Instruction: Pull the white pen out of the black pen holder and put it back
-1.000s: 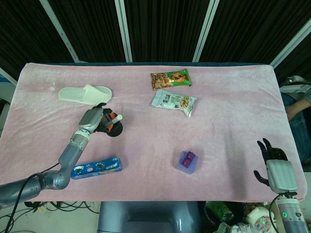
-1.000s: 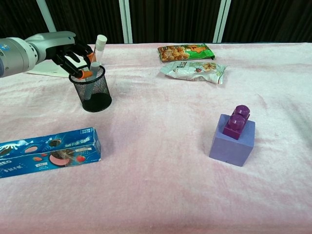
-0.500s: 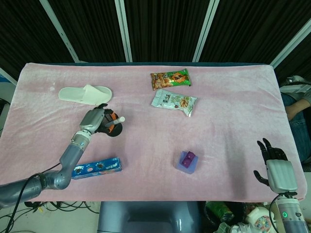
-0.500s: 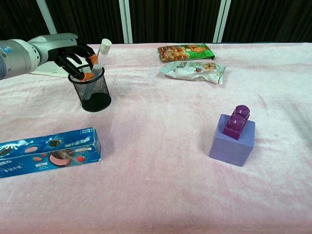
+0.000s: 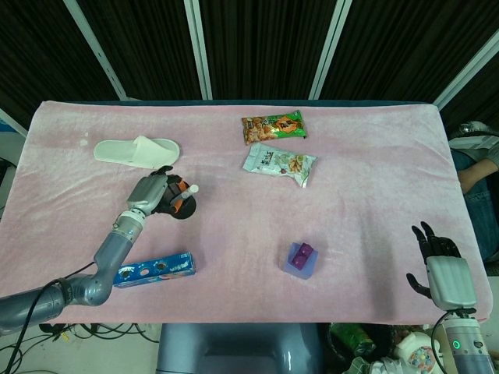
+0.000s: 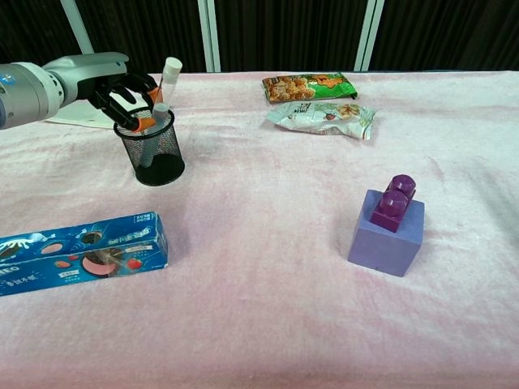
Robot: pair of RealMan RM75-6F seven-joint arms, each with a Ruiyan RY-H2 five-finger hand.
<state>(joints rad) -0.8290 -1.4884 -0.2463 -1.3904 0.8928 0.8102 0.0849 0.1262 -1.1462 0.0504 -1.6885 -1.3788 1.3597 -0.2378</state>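
1. Two hands: my left hand [image 6: 113, 87] pinches the white pen [image 6: 166, 83], tilted toward 1 o'clock, its lower end inside the black pen holder [image 6: 154, 148].
2. My right hand [image 5: 441, 265] idles, fingers spread, holding nothing.

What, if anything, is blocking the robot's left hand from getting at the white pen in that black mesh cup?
Nothing visible. The left hand is already at the rim of the black pen holder, its fingers right beside the white pen, which sticks up out of the holder.
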